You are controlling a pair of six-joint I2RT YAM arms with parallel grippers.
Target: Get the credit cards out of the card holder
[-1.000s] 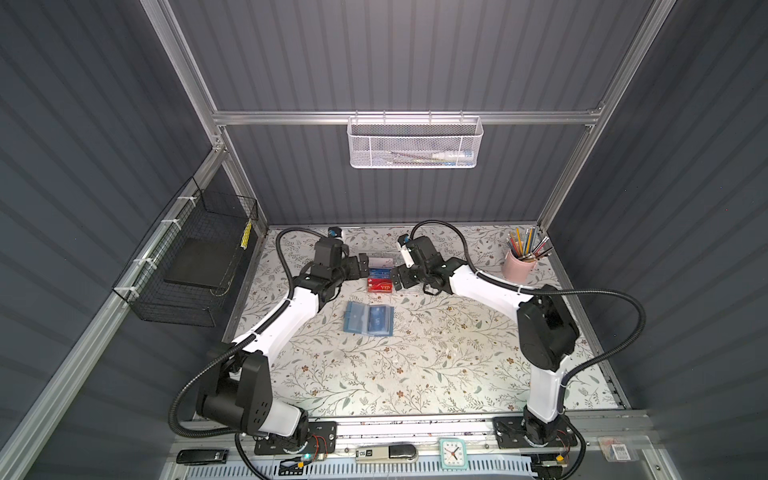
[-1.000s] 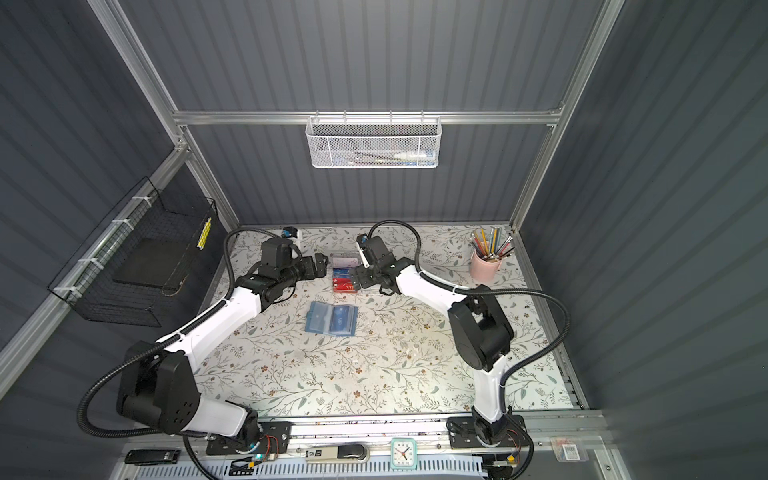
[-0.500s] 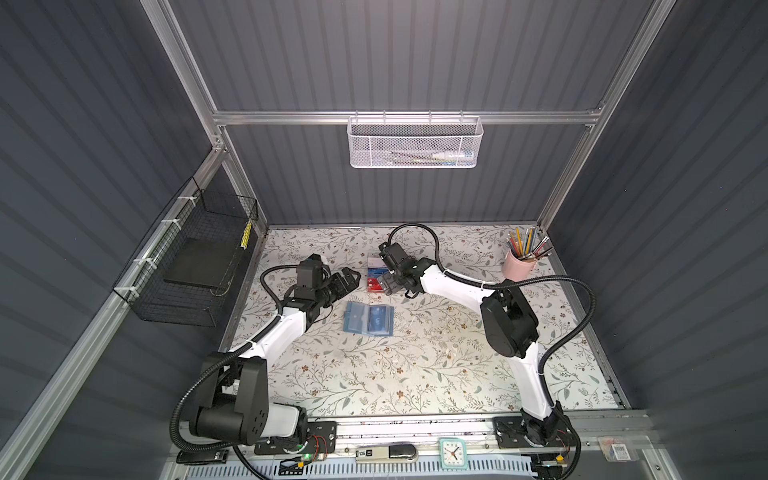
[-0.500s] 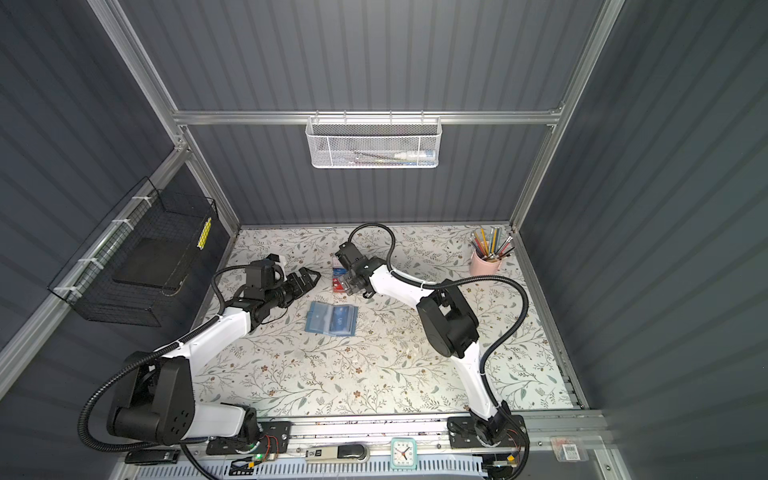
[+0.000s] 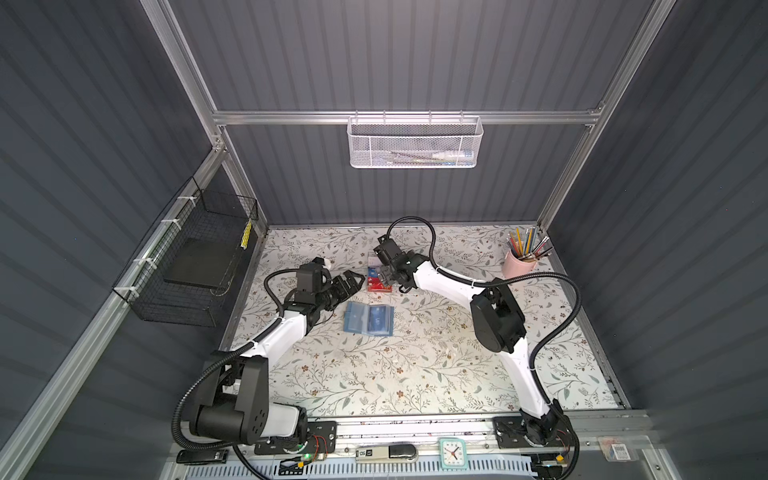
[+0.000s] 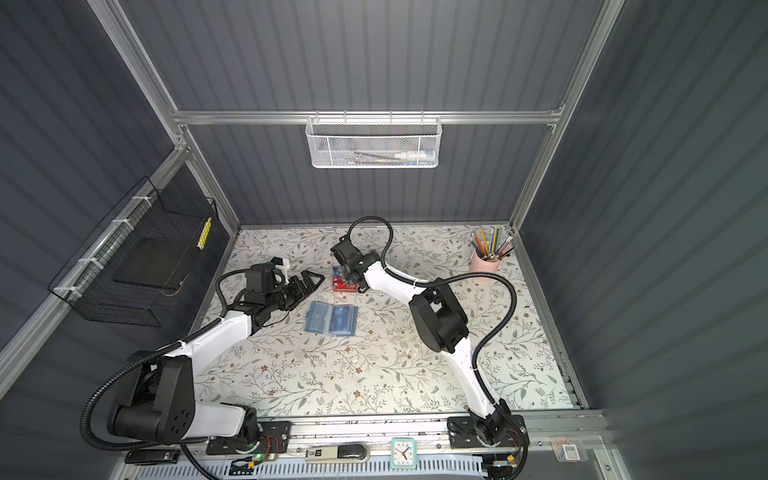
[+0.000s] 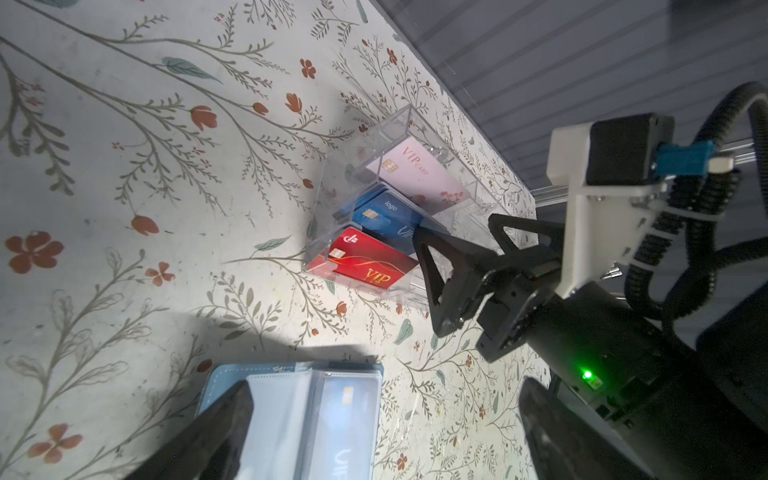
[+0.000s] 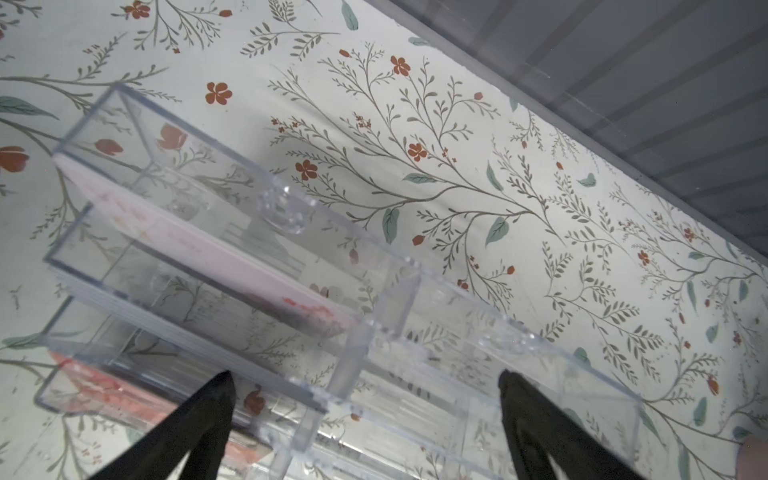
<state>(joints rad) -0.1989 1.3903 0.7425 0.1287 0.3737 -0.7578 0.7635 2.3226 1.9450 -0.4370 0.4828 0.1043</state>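
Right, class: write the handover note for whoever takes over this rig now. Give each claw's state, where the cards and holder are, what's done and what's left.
Left claw: open, empty, beside the card holder.
Right claw: open, empty, at the clear box.
Holder lies unfolded on the table.
Done: blue credit cards sit in the box's middle compartment.
Left: one blue card shows in a holder sleeve; take it out.

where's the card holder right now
In both top views the card holder lies open on the floral table, slightly left of centre, just below the clear box and near the left pincer.
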